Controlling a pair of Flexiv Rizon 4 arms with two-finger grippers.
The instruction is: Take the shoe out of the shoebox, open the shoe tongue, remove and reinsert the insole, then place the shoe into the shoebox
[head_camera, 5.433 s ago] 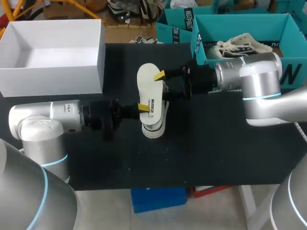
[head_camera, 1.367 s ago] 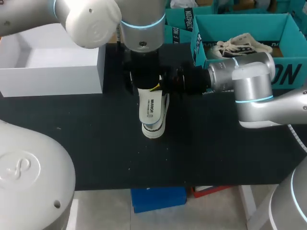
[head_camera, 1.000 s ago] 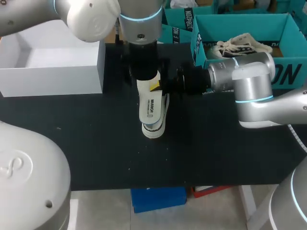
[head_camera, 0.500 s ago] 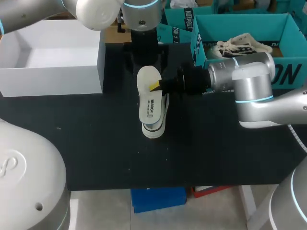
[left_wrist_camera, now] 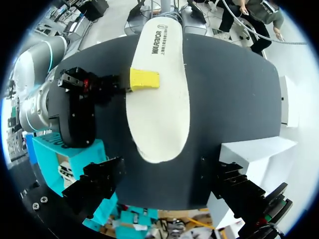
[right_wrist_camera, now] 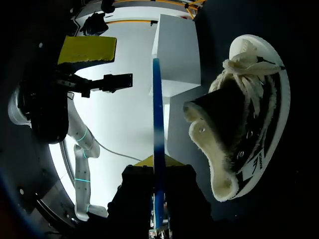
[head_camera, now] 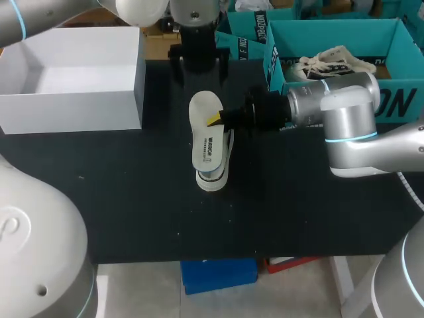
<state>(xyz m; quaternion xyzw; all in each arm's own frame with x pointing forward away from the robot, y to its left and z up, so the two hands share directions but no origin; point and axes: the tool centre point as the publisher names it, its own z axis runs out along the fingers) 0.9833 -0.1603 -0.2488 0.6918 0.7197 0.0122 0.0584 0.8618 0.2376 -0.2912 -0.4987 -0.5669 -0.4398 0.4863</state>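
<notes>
Your black table [head_camera: 298, 212] carries two open cartons. The white shoebox [head_camera: 66, 112], smooth card with straight walls, stands at 10 o'clock from the shoe [head_camera: 213, 179] with its pale floor showing. Behind your right arm [head_camera: 344, 112], at 2 o'clock, a teal carton [head_camera: 277, 66] holds a pale sneaker [head_camera: 331, 63].

The shoe lies at the table's middle, well apart from the shoebox. It is dark canvas with a white rubber rim, pale laces and a fleecy lining at its gaping mouth [right_wrist_camera: 244, 124]. The head view shows only its heel end and its 3 o'clock side.

Over it hangs the insole [head_camera: 204, 142], a flat, smooth white oval with its broad toe toward 12 o'clock. Your right gripper [head_camera: 215, 119] is clenched on the insole's 3 o'clock edge, one yellow tip pressed on the upper face [left_wrist_camera: 144, 79]. From the right wrist the insole [right_wrist_camera: 157, 99] runs edge-on as a thin line out from that gripper [right_wrist_camera: 157, 164].

Your left gripper [head_camera: 199, 63] hangs released at 12 o'clock, over the table's far edge. Its dark fingers are spread wider than the insole [left_wrist_camera: 159, 99] and stand apart from it.

Black tabletop stretches from the shoe to the near edge at 6 o'clock and out toward 8 o'clock.
</notes>
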